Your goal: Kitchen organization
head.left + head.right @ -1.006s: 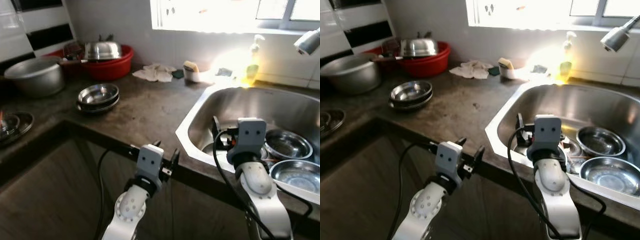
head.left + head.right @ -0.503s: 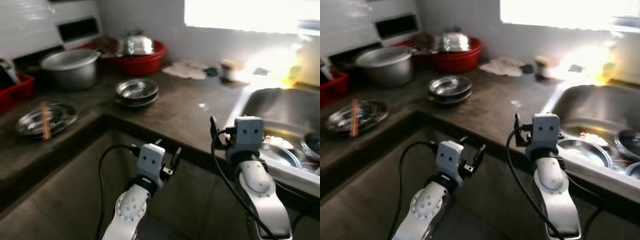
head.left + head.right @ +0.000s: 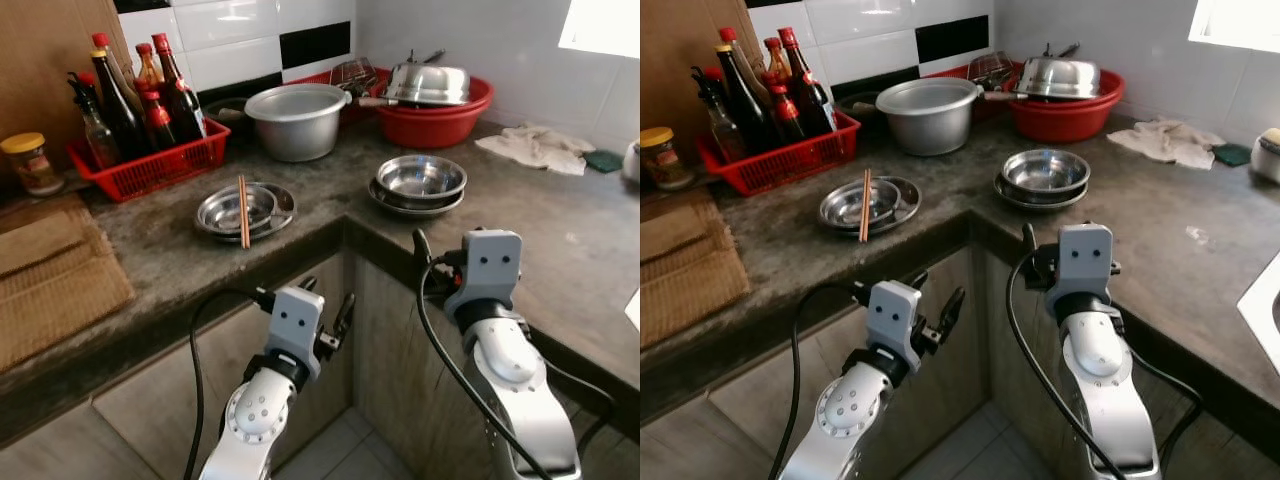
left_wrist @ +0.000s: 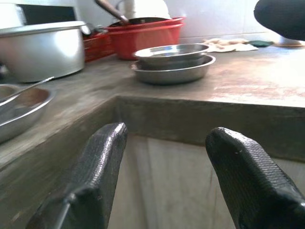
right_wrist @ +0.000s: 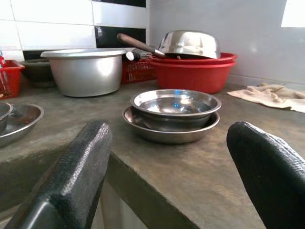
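Steel bowls (image 5: pixel 174 108) on counter beyond open right pincer (image 5: pixel 174 191).

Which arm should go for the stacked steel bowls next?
Right, probably. The right gripper is open at the counter edge, facing the stacked bowls squarely. The left gripper is open too but sits lower, about level with the countertop.

No lettering can be read — the bottles' (image 3: pixel 150 95) labels are too small
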`<state>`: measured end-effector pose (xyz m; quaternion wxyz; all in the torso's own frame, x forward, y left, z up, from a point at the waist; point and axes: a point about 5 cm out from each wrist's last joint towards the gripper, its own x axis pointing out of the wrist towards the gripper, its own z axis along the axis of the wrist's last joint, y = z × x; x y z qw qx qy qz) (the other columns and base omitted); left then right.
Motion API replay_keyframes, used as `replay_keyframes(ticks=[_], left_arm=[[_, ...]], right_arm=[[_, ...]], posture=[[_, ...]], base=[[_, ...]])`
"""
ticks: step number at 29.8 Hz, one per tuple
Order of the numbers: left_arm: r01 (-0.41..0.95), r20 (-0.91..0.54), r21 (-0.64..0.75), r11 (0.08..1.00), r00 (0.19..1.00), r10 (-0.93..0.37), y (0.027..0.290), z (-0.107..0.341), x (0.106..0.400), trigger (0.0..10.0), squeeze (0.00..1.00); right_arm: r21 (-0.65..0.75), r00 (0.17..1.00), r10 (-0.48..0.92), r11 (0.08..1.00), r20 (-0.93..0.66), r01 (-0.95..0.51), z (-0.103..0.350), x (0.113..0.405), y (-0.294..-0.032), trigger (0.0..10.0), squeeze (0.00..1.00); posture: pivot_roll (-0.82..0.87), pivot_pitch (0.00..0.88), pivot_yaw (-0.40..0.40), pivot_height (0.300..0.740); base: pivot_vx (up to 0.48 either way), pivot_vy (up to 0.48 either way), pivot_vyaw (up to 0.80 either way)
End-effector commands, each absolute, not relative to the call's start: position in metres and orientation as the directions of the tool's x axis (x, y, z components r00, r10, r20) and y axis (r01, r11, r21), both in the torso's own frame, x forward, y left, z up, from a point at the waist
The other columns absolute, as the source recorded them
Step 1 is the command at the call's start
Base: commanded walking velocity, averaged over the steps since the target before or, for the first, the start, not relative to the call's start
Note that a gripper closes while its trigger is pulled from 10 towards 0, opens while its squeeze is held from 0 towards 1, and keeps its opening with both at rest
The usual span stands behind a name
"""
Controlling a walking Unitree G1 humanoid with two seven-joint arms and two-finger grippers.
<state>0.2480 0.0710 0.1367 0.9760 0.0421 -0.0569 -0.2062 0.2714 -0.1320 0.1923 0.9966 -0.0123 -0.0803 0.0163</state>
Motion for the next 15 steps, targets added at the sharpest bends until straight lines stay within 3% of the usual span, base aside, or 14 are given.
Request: replay_keyframes(ticks=[1, 6, 15], left_arm=[[0.406, 0.092, 0.113, 0.907, 0.905, -0.416, 0.0682, 0.1378, 0.2481, 10.0, 0.00], [0.407, 0.092, 0.110, 0.907, 0.904, -0.417, 0.0675, 0.1377, 0.2480, 10.0, 0.00], [0.409, 0.092, 0.105, 0.907, 0.904, -0.418, 0.0671, 0.1376, 0.2479, 10.0, 0.00]], right_arm=[[-0.028, 0.988, 0.022, 0.999, 0.153, -0.018, 0.1930, 0.2732, -0.1364, 10.0, 0.00], [-0.031, 0.988, 0.026, 0.999, 0.152, -0.021, 0.1931, 0.2738, -0.1367, 10.0, 0.00], [-0.030, 0.987, 0.025, 0.999, 0.160, -0.020, 0.1950, 0.2755, -0.1376, 10.0, 0.00]], posture=[[0.11, 0.000, -0.005, 0.740], [0.11, 0.000, -0.005, 0.740], [0.11, 0.000, -0.007, 0.740]], base=[[0.000, 0.000, 0.00], [0.000, 0.000, 0.00], [0.293, 0.000, 0.00]])
